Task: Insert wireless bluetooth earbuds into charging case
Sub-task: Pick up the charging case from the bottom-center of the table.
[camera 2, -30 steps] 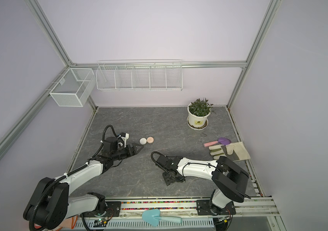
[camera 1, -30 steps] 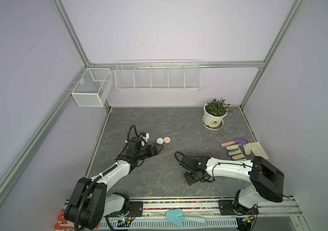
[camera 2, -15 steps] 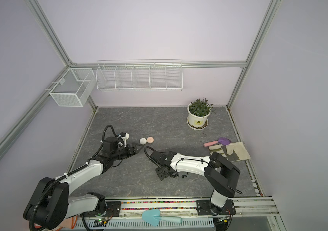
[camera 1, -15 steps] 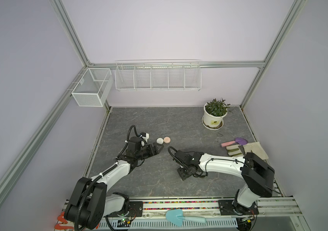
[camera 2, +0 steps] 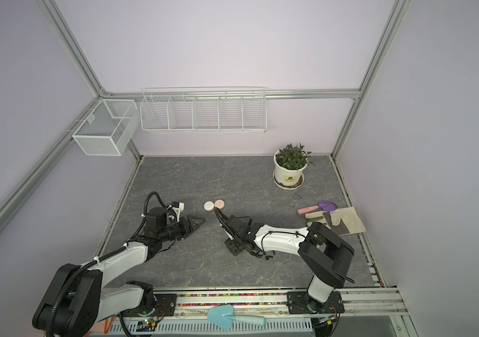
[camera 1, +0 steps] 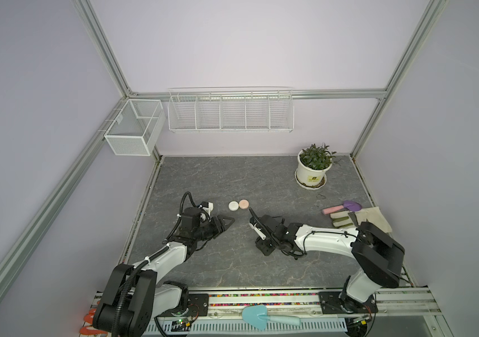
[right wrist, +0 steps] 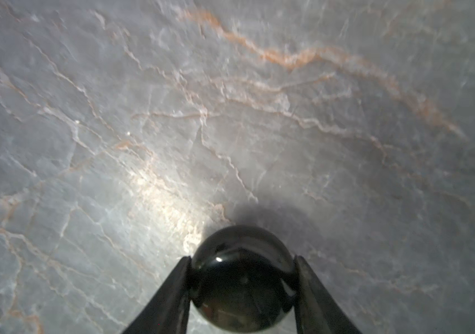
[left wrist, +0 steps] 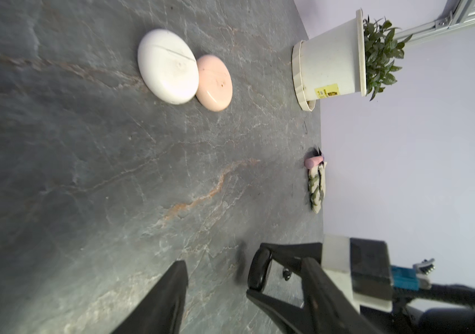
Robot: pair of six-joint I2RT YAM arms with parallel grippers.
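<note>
The right hand (right wrist: 242, 261) is gripping a black case (right wrist: 242, 289) close to the surface (right wrist: 114, 115), probably steadying it for loading. The left hand (camera 1: 228, 222) is gaping empty, with the white case (left wrist: 168, 66) and pink case (left wrist: 216, 84) touching each other ahead of it. A black earbud is showing on the table near the right hand.

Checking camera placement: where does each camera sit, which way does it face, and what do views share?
Top views: high over the front rail, looking down on the table; left arm and right arm show.
Left wrist: low, looking across the table at the white case and pink case; left gripper open.
Right wrist: facing the tabletop; right gripper clamps the black case.
Shared: both wrist views show the black case.
</note>
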